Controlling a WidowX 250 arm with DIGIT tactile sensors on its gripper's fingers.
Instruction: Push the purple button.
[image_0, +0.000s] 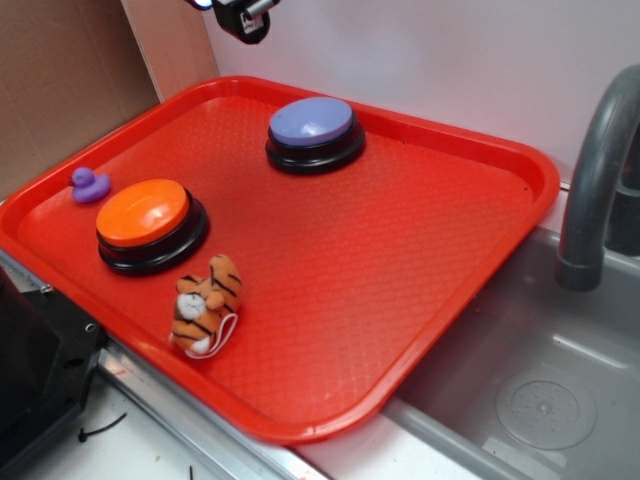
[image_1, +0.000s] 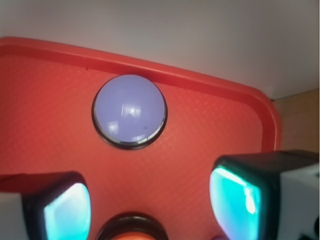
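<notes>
Wrist view: I see both fingers (image_1: 65, 210) spread wide, nothing between them, nothing touched.
Gripper (image_1: 150, 205): held above the tray (image_1: 220, 105); in the exterior view only its black tip (image_0: 243, 17) shows at the top edge.
Purple button (image_0: 311, 127): far half of the tray, near the back rim, alone; in the wrist view it lies ahead of the fingers, well apart.
Orange button (image_0: 148, 220): near left side, apart from the purple one.
Duck (image_0: 88, 185): just left of the orange button.
Tiger (image_0: 205, 305): beside the orange button, toward the front rim.
Sink (image_0: 540, 390): right of the tray, faucet (image_0: 595, 170) above it.
</notes>
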